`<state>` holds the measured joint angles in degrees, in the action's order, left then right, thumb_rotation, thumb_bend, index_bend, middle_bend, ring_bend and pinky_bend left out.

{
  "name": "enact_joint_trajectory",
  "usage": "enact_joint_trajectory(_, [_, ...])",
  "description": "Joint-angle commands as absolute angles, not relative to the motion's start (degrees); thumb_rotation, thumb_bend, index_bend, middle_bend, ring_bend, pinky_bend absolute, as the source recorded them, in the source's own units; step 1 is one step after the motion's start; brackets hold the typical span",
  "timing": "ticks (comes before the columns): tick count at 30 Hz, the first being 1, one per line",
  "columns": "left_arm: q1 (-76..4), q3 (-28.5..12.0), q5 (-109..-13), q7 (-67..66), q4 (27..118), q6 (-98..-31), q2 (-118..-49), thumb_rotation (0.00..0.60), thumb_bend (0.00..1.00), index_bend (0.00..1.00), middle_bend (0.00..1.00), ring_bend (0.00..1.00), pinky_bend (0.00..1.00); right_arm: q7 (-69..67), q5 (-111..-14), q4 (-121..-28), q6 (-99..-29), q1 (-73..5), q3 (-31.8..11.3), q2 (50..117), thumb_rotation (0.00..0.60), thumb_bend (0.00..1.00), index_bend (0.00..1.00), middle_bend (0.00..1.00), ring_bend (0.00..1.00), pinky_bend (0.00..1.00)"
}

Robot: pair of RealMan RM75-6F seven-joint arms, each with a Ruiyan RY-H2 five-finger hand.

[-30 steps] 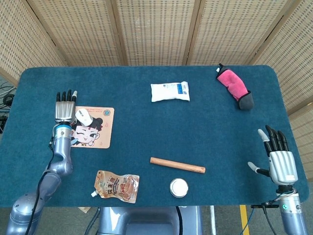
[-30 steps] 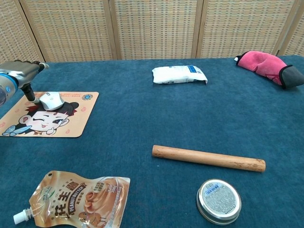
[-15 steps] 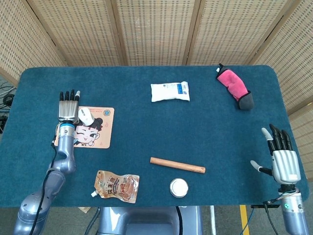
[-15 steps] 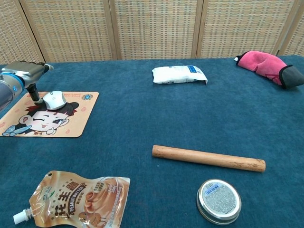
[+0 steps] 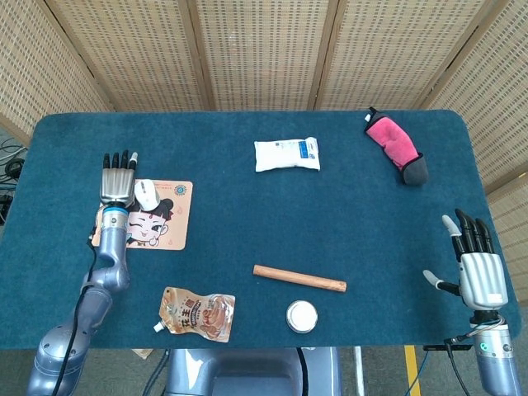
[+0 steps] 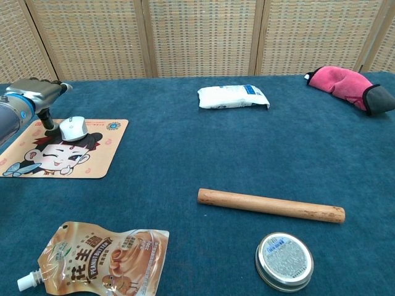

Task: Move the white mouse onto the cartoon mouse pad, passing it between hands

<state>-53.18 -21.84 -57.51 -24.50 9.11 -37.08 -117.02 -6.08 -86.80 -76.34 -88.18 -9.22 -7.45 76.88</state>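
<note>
**A:** The white mouse (image 5: 145, 194) sits on the cartoon mouse pad (image 5: 161, 224), up at its far edge. What could spoil that from here?

**B:** The left hand (image 5: 116, 178) is the worry. It lies just beside the mouse, on the mouse's left, with the fingers stretched out flat and holding nothing. In the chest view the thumb reaches down right next to the mouse (image 6: 72, 127); whether it touches cannot be told. If the hand pulls away sideways or drags low, it could nudge the mouse off that far edge onto the table (image 5: 247, 223).

**A:** So the mouse has little margin?

**B:** Very little, judging by the head view: it rests at the pad's upper rim, not in the middle. A straight lift of the hand looks safest.

**A:** And the other hand?

**B:** The right hand (image 5: 476, 266) hovers at the table's near right corner, fingers spread and empty, well apart from everything. It poses no risk to the mouse.
</note>
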Motion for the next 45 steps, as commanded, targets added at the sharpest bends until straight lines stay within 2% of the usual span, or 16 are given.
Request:
enact_joint_trajectory(1, [-53.48,-21.75,-57.89,-24.59,8.81,-37.08,-117.25,0.6,0.36,0.0,0.0,0.0,0.0,-6.08,-86.7,-76.26,-88.13,-9.23,-7.49,76.91,0.6,0.0,0.07,0.0,0.0,0.0])
enact_joint_trajectory(10, [-54.49,-22.65,-57.88,-25.44,7.6,-35.91,-118.04,0.6,0.36,0.0,0.0,0.0,0.0,-6.26,-86.56,-76.11,-88.4,-9.13,-7.67,76.83,0.6,0.0,0.07,0.0,0.0,0.0])
enact_joint_trajectory(18, [-54.55,-22.65,-58.93,-24.14,7.99,-38.24,-117.95,0.6,0.37,0.0,0.0,0.0,0.0,-6.71,-86.88,-76.38,-89.11,-8.87,-7.69,76.58,0.6,0.0,0.07,0.0,0.0,0.0])
enact_joint_trajectory(22, [-54.33,-22.65,-59.77,-20.73,9.79,-41.45,-116.94,0.6,0.35,0.0,0.0,0.0,0.0,-7.33,-87.35,-76.79,-89.9,-8.61,-7.65,76.17,0.6,0.0,0.07,0.0,0.0,0.0])
enact_joint_trajectory(29, [-51.02,-21.88,-62.64,-11.11,19.04,-52.65,-113.07,0.6,0.29,0.0,0.0,0.0,0.0,-8.78,-87.61,-77.48,-90.74,-8.18,-7.73,75.37,0.6,0.0,0.07,0.0,0.0,0.0])
enact_joint_trajectory(33, [-44.52,-20.32,-65.55,-7.02,34.42,-63.43,-106.91,0.6,0.23,0.0,0.0,0.0,0.0,-9.61,-87.44,-77.93,-90.77,-7.94,-7.76,74.74,0.6,0.0,0.07,0.0,0.0,0.0])
enact_joint_trajectory(35, [-37.8,-18.39,-67.37,-7.06,49.69,-71.32,-100.96,0.6,0.2,0.0,0.0,0.0,0.0,-9.95,-87.15,-78.38,-90.21,-7.88,-7.64,74.22,0.6,0.0,0.07,0.0,0.0,0.0])
enact_joint_trajectory(40, [-26.84,-13.87,-67.71,-13.75,77.83,-79.92,-88.39,0.6,0.19,0.0,0.0,0.0,0.0,-9.49,-87.69,-79.75,-89.82,-7.77,-7.04,73.28,0.6,0.0,0.07,0.0,0.0,0.0])
enact_joint_trajectory(45, [-20.41,-9.8,-69.01,-13.86,87.94,-84.38,-82.79,0.6,0.18,0.0,0.0,0.0,0.0,-7.84,-88.44,-81.22,-90.07,-7.47,-6.45,72.59,0.6,0.0,0.07,0.0,0.0,0.0])
